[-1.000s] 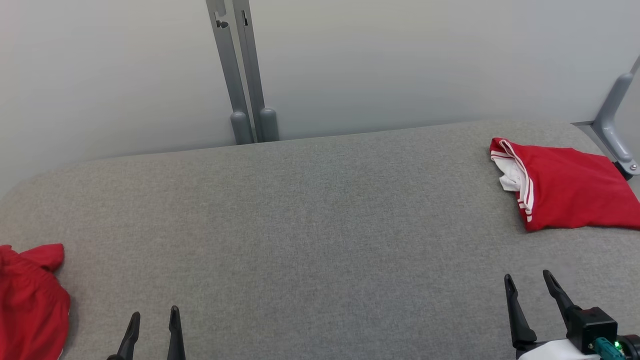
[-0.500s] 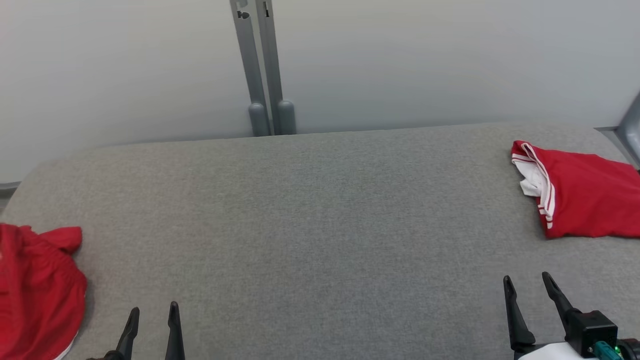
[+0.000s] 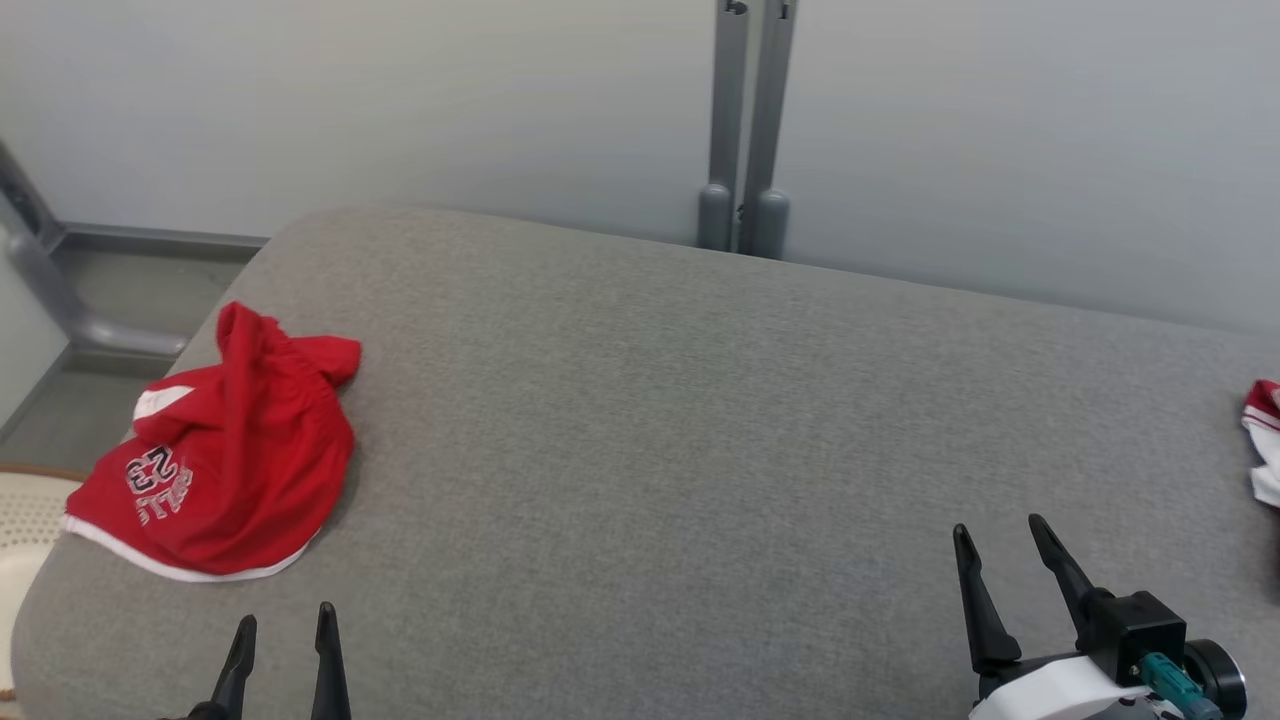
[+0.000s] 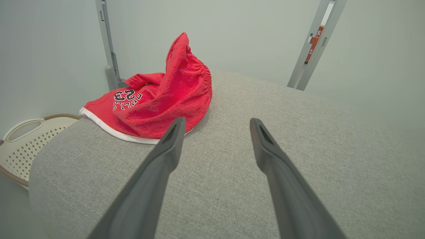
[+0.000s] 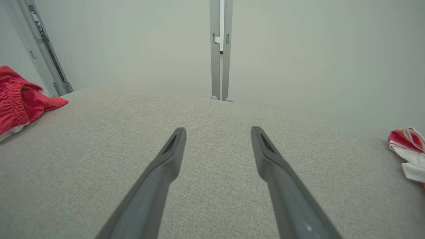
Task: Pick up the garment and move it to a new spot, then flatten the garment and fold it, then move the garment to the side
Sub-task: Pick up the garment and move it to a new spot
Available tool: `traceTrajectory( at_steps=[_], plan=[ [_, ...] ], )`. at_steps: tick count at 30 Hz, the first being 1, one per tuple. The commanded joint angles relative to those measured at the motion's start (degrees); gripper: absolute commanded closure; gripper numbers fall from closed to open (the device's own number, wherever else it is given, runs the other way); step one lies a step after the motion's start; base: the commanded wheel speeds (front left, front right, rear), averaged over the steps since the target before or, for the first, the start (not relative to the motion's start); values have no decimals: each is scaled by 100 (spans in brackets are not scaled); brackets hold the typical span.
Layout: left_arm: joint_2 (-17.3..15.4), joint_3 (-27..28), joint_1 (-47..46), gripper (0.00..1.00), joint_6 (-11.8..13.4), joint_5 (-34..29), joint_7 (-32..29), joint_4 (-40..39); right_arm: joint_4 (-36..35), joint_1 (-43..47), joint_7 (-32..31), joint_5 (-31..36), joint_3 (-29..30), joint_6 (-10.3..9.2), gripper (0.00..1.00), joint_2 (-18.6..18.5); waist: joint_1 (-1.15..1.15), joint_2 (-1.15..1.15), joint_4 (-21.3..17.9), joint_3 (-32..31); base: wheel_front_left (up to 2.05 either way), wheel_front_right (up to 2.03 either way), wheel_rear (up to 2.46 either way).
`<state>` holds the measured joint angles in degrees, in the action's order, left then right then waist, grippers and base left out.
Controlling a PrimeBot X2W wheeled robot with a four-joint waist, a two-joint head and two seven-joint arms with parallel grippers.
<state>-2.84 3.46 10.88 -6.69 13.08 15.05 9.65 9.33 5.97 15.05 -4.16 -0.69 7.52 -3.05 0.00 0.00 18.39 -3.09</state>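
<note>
At the far left, the left wrist view takes in the cream perforated basket (image 4: 23, 139) with its handle slot, set below the table's rounded corner; the head view catches a sliver of it. The red garment (image 3: 225, 460) lies crumpled at the 9 o'clock end of the grey woven tabletop (image 3: 650, 450), its elastic waistband bunched up and its white hem close to the edge. The left gripper (image 3: 285, 615), at 7 o'clock, is released and grasps nothing. Bare tabletop spans the middle. Twin grey posts (image 3: 745, 130) stand at 12 o'clock. The right gripper (image 3: 998, 525), at 5 o'clock, is likewise spread and empty. A red-and-white striped cloth (image 3: 1262, 440) sits at 3 o'clock.
</note>
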Motion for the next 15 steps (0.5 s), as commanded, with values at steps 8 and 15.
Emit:
traceTrajectory(
  at_steps=[8, 15],
  plan=[
    [-107, -206, -1082, 0, -60, -41, 13, 570, -229, -252, 16, -37, -105, -5, 0, -185, 0, 0, 348, 836, 0, 0, 0],
    [-424, -164, -2929, 0, 89, -13, -749, 1920, -401, -752, 16, -74, -228, -5, 0, -541, 0, 0, -74, 2010, 0, 0, 0]
  ],
)
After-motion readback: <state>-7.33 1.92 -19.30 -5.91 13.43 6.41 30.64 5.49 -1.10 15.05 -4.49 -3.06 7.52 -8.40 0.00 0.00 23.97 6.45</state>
